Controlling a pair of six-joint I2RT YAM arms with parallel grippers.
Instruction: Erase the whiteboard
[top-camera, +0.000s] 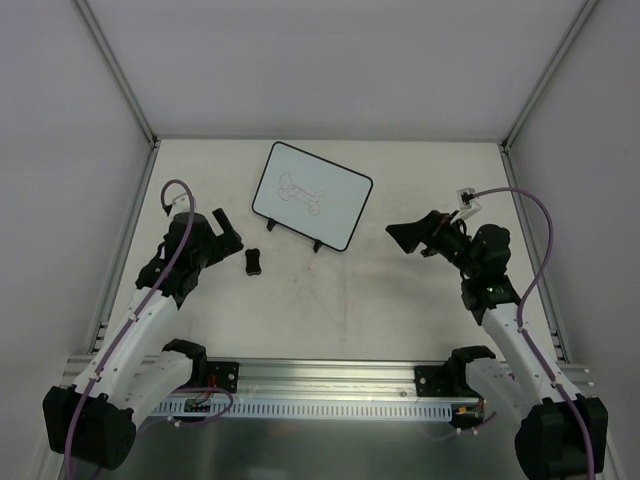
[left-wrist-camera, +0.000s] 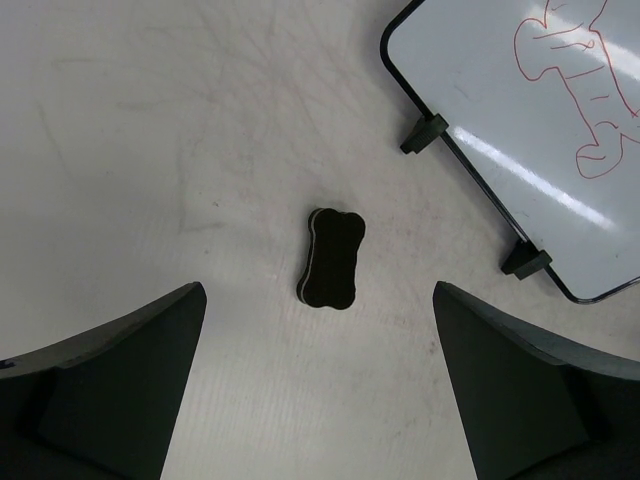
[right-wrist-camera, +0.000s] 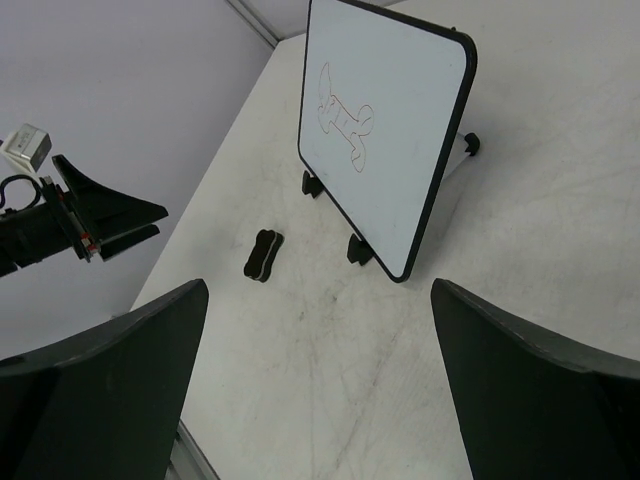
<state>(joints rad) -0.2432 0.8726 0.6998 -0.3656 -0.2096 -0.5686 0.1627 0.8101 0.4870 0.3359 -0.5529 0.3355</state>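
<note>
The whiteboard (top-camera: 310, 194) stands propped on two black feet at the back middle of the table, with a red bone-shaped drawing on it. It also shows in the left wrist view (left-wrist-camera: 540, 130) and the right wrist view (right-wrist-camera: 385, 120). A small black bone-shaped eraser (top-camera: 254, 262) lies flat on the table in front of the board's left end; it shows too in the left wrist view (left-wrist-camera: 332, 258) and the right wrist view (right-wrist-camera: 262, 255). My left gripper (top-camera: 228, 232) is open and empty, just left of the eraser. My right gripper (top-camera: 415, 235) is open and empty, right of the board.
The white table (top-camera: 330, 300) is walled on the left, back and right. A metal rail (top-camera: 320, 385) with the arm bases runs along the near edge. A small white connector block (top-camera: 467, 197) sits on my right arm's wrist.
</note>
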